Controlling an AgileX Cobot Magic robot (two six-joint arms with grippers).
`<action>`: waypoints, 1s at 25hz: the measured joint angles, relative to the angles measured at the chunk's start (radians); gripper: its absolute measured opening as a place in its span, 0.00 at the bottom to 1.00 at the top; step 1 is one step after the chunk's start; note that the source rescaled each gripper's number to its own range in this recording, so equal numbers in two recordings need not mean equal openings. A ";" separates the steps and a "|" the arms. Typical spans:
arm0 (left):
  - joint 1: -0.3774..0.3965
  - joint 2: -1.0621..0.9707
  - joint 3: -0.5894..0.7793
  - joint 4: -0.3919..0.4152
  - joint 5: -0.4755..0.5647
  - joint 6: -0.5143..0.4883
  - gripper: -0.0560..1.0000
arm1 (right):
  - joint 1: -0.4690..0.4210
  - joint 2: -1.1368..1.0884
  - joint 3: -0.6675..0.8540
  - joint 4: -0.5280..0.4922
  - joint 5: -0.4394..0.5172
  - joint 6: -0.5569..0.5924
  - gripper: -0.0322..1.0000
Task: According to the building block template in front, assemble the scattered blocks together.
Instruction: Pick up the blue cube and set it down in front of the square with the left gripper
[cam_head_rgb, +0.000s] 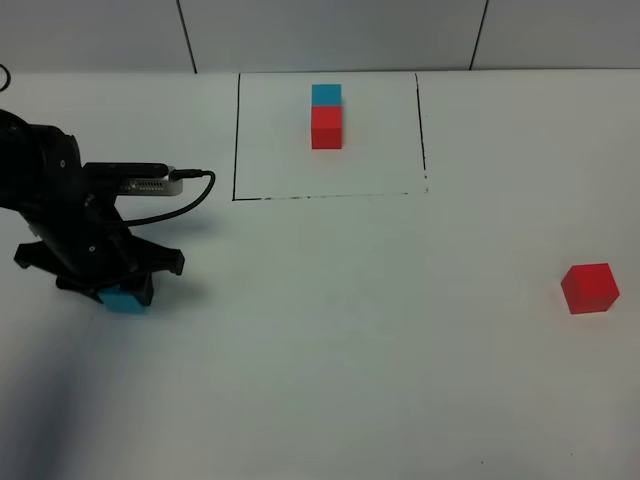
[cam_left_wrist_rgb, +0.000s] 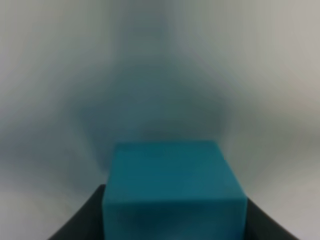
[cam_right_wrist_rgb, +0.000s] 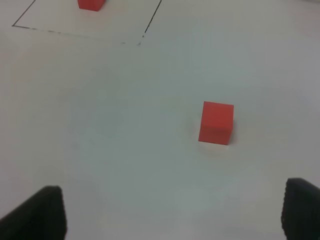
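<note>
Template (cam_head_rgb: 326, 116) behind, block (cam_head_rgb: 122, 301) left, second block (cam_head_rgb: 590, 288) right.

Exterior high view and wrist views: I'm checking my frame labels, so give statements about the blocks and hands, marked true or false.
1. The left hand has the loose cyan-blue block between its fingers. True.
2. The loose red block lies inside the black outline. False: it lies outside, far to the right.
3. The right hand grips the loose red block. False: it is open, the block apart from it.
4. In the template, the cyan-blue cube touches the red cube. True.
</note>
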 joint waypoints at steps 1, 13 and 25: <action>-0.013 0.002 -0.035 0.004 0.020 0.035 0.05 | 0.000 0.000 0.000 0.000 0.000 0.000 0.75; -0.303 0.283 -0.594 0.148 0.309 0.502 0.05 | 0.000 0.000 0.000 0.000 0.000 0.000 0.75; -0.427 0.542 -0.954 0.127 0.376 0.763 0.05 | 0.000 0.000 0.000 0.000 0.000 0.000 0.75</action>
